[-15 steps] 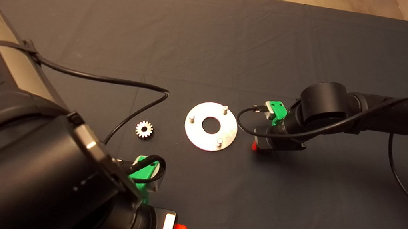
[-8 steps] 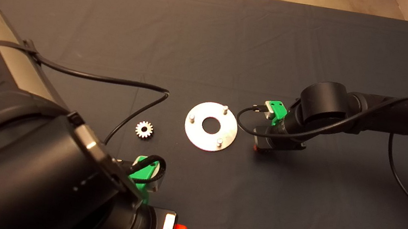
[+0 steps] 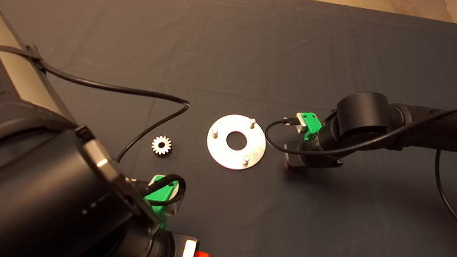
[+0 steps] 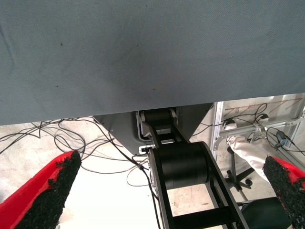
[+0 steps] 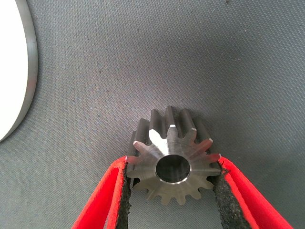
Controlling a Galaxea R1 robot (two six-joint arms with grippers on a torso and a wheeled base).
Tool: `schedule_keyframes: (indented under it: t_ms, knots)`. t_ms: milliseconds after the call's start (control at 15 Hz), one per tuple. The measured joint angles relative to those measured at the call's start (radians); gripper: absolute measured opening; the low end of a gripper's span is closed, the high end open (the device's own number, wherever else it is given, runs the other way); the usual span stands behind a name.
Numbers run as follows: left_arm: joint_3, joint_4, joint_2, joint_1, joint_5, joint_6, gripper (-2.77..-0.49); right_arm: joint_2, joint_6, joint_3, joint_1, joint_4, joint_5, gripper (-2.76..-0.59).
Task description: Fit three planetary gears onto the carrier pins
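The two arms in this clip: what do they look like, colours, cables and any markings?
Both arms are black and cylindrical, with loose black cables. The left arm has a grey panel and a small green light. Each wrist carries a green bracket. The left gripper and right gripper have red jaws with black pads.

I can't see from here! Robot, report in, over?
Right gripper shut on gear, beside disc. Left gripper open, parked. Second gear waiting on mat. All three pins bare, nothing blocking.

Right arm reaches in from the right edge, wrist bent down; the right gripper (image 5: pixel 172 191) has its 2 red fingers (image 5: pixel 102 195) closed in a grip. Left arm waits at lower left, left gripper (image 4: pixel 167 191) spread wide.
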Motion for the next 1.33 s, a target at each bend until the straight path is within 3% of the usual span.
schedule_keyframes:
  t_ms: [467, 600, 733, 867, 1000, 1333]
  knots:
    - [0.000, 0.000, 0.000, 0.000, 0.000, 0.000, -0.49, -0.001, -0.002, 0.027, 0.008, -0.009, -0.002, -2.32]
    - [0.000, 0.000, 0.000, 0.000, 0.000, 0.000, -0.49, -0.001, -0.003, 0.044, 0.038, -0.009, -0.002, -2.35]
    - [0.000, 0.000, 0.001, 0.000, 0.000, 0.000, -0.49, -0.001, -0.003, 0.057, 0.095, -0.006, -0.002, -2.35]
    - [0.000, 0.000, 0.000, 0.000, 0.000, 0.000, -0.49, 0.000, -0.003, 0.067, 0.116, 0.000, -0.002, -2.35]
    - [0.000, 0.000, 0.001, 0.000, 0.000, 0.000, -0.49, 0.000, -0.003, 0.082, 0.127, 0.012, -0.002, -2.35]
    - [0.000, 0.000, 0.001, 0.000, 0.000, 0.000, -0.49, 0.022, -0.003, 0.133, 0.145, 0.083, -0.004, -2.35]
